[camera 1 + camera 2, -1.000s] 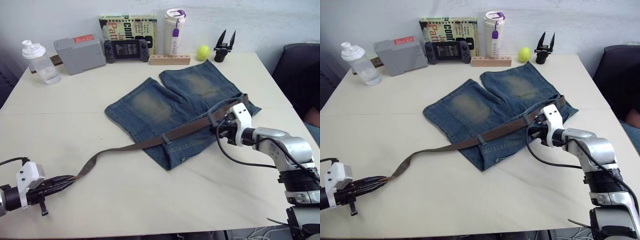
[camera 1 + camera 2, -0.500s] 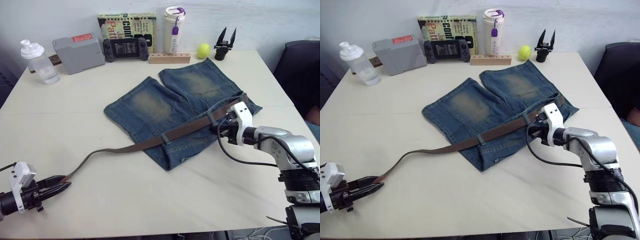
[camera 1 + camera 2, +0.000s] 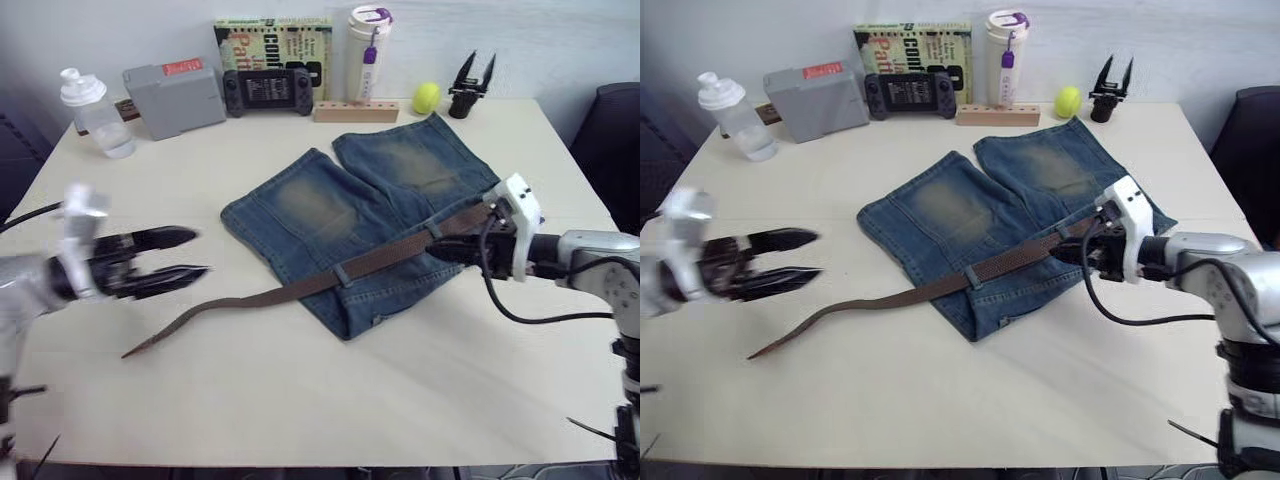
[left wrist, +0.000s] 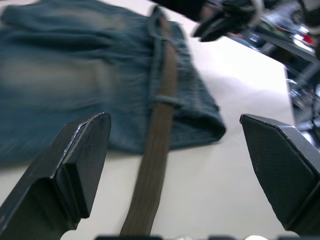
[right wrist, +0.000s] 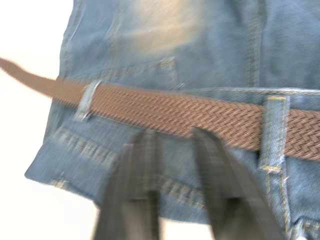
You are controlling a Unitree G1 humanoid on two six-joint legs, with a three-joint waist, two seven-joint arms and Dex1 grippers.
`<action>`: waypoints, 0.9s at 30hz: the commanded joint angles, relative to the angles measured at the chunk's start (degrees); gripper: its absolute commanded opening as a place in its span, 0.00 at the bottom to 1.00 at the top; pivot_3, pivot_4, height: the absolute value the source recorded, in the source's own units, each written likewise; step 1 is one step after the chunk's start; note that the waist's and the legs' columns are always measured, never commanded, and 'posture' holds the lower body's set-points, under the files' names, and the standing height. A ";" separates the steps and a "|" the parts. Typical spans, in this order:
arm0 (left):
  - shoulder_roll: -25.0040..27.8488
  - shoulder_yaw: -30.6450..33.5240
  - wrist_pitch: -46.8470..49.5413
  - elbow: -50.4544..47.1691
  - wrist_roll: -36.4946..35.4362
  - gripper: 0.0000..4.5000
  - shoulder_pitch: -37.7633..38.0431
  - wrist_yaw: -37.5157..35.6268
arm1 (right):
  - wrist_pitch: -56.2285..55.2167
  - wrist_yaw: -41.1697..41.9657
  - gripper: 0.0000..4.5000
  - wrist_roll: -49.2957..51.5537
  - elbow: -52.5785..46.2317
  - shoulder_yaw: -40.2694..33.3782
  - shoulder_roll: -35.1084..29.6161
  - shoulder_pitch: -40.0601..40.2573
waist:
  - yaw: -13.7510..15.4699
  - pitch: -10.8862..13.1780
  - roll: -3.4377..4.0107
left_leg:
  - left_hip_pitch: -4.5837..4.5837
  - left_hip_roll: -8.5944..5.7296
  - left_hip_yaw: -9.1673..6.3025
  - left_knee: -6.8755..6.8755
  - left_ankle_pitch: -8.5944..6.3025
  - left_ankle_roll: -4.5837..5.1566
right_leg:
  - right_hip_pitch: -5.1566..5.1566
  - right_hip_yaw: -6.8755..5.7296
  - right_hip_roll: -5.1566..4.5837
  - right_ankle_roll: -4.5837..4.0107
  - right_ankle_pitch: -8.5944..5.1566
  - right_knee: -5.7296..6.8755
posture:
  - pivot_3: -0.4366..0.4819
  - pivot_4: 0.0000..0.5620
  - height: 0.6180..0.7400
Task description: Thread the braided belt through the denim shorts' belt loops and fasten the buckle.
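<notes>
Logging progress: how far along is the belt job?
Partly threaded: the belt runs under loops on the shorts. The left pincer is open and empty, the belt tip lies loose on the table, and nothing looks fastened. The right pincer sits at the waistband.

— What's lined up along the far edge of the table (image 3: 300, 400)?

— From the left: a clear shaker bottle (image 3: 92, 113) with a white cap, then a grey box (image 3: 180, 94) with a red label on top. Next a dark handheld game console (image 3: 267, 90) propped against a green-covered book (image 3: 270, 40).

— And further right?

— A long wooden block (image 3: 355, 111) lying flat, a white tumbler (image 3: 368, 50) with a purple lid behind it, a yellow-green tennis ball (image 3: 426, 97), and a black two-pronged gripper part (image 3: 470, 85) standing upright.
</notes>
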 commanded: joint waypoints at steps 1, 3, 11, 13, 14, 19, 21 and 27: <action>-7.27 -12.05 -3.43 -1.25 8.09 1.00 -8.18 0.64 | 2.86 0.44 0.72 3.21 -6.31 -4.60 -3.81 2.29 | 0.28 0.02 -0.04 | -0.09 -0.04 0.00 0.02 0.06 0.09 | -0.03 0.00 0.00 0.06 0.04 -0.01 | 0.48 0.27 0.65; -12.65 -17.44 -5.47 0.34 12.13 1.00 -12.02 1.04 | 4.21 -0.29 0.94 3.28 -9.37 -6.24 -6.37 5.42 | 0.74 0.06 -0.10 | -0.17 -0.16 -0.01 0.02 0.13 0.21 | -0.02 -0.01 -0.02 0.16 0.09 -0.03 | 0.48 0.27 0.65; -28.50 -34.44 -16.61 10.60 28.64 1.00 -16.22 1.88 | 10.81 -4.42 0.99 0.85 -21.37 -19.61 -11.97 25.80 | 1.47 0.21 -0.28 | -0.27 -0.33 -0.09 0.04 0.29 0.52 | 0.14 -0.10 -0.10 0.49 0.29 -0.52 | 0.48 0.27 0.65; -31.14 -35.04 -17.44 13.01 30.87 1.00 -16.89 4.14 | 12.36 -5.64 0.99 0.80 -22.96 -23.17 -11.03 27.86 | 1.54 0.21 -0.29 | -0.34 -0.35 -0.15 0.09 0.34 0.59 | 0.13 -0.11 -0.15 0.54 0.38 -0.53 | 0.48 0.27 0.65; -32.43 -35.46 -18.82 14.93 32.96 1.00 -17.42 5.84 | 13.31 -6.35 0.99 0.75 -23.49 -25.03 -10.32 28.64 | 1.50 0.21 -0.29 | -0.36 -0.34 -0.17 0.12 0.36 0.63 | 0.15 -0.12 -0.18 0.57 0.53 -0.58 | 0.48 0.27 0.65; -37.04 -39.52 -25.13 22.31 41.94 1.00 -17.73 10.43 | 15.58 -8.40 0.99 -1.83 -26.49 -31.76 -9.68 35.69 | 1.71 0.21 -0.28 | -0.34 -0.34 -0.35 0.07 0.25 0.86 | 0.40 -0.26 -0.20 0.64 0.74 -0.97 | 0.48 0.27 0.65; -36.86 -40.50 -27.02 23.25 44.02 0.91 -17.47 9.72 | 13.68 -8.98 1.00 -2.63 -26.73 -32.05 -9.78 35.74 | 1.38 0.21 -0.28 | -0.38 -0.35 -0.31 0.06 0.21 0.89 | 0.38 -0.26 -0.18 0.66 0.75 -1.09 | 0.48 0.27 0.65; -32.80 -38.74 -26.20 19.52 43.17 0.42 -15.52 4.57 | 3.42 -4.82 1.00 -1.97 -24.66 -31.99 -11.08 31.18 | 1.30 0.21 -0.28 | -0.28 -0.34 -0.32 0.08 0.25 0.83 | 0.49 -0.29 -0.15 0.66 0.75 -1.08 | 0.48 0.27 0.65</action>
